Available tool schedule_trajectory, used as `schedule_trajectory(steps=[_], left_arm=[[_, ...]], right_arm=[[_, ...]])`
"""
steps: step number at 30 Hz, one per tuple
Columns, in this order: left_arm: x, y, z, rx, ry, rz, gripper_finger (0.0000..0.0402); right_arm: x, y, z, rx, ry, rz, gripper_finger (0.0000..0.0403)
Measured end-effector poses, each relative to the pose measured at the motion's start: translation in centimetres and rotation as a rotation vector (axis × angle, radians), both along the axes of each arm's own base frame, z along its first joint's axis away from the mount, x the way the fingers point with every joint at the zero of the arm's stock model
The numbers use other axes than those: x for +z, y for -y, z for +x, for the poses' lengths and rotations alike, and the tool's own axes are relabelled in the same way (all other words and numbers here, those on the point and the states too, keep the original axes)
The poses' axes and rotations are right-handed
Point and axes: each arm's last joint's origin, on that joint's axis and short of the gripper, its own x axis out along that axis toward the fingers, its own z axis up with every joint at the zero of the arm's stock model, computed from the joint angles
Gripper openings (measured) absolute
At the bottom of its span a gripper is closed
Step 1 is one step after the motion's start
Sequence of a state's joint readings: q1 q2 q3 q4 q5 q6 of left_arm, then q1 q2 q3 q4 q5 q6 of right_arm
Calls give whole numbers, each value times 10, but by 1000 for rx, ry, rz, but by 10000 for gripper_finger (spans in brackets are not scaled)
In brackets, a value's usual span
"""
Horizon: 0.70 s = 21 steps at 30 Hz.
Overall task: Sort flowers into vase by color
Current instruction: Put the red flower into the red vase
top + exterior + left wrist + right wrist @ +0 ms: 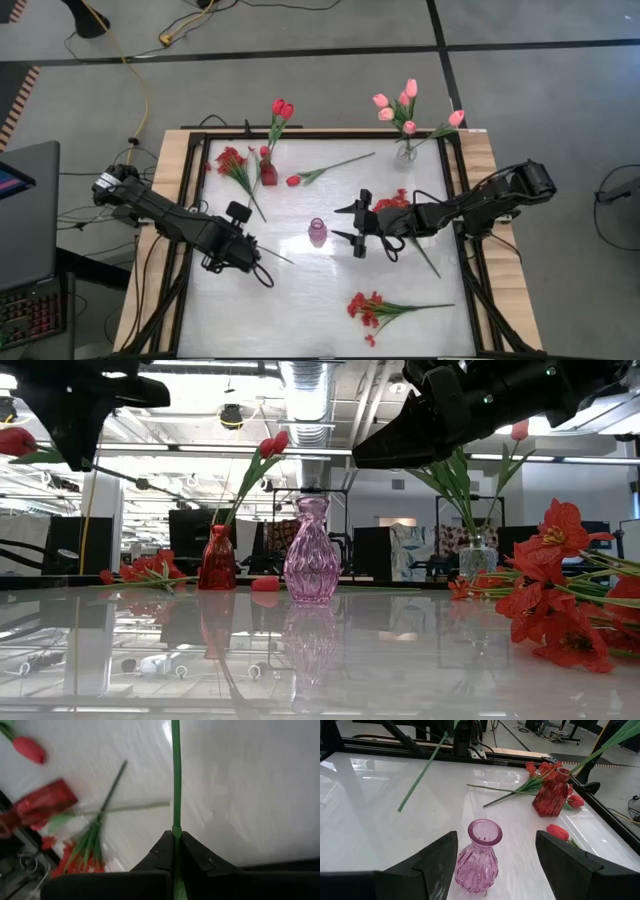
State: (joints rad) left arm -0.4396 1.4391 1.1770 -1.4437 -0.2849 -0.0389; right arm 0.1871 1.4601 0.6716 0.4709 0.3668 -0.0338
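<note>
My left gripper (250, 255) is shut on a thin green flower stem (175, 780) at the table's left near side. A red tulip head (14, 440) shows beside it in the low view. My right gripper (356, 225) stands open at mid table, and the empty pink vase (479, 855) stands upright just ahead of its fingers. A red vase (268, 172) holds red tulips (282, 108). At the far right, a clear vase (405, 152) holds pink tulips (405, 100). My left gripper pinches the stem (176, 831) between its two fingers, partway along its length. The fingers come steeply from above and lie across the stem. The stem is lifted clear of the table and tilted, its bare end (401, 809) lower.
A loose red tulip (293, 181) lies beside the red vase. Red bunches lie at the far left (232, 160), under my right arm (395, 200) and near the front (368, 308). A dark frame (190, 200) borders the white table top.
</note>
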Motion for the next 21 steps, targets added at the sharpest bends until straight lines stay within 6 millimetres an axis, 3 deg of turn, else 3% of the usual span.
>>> schedule_trajectory(steps=[11, 21], left_arm=[[2, -4, -4, -25, -22, 96, 0], [9, -19, -2, -54, -78, 162, 0]], right_arm=[[0, 0, 0, 0, 0, 0, 295], [0, 1, 0, -4, 1, 0, 295]])
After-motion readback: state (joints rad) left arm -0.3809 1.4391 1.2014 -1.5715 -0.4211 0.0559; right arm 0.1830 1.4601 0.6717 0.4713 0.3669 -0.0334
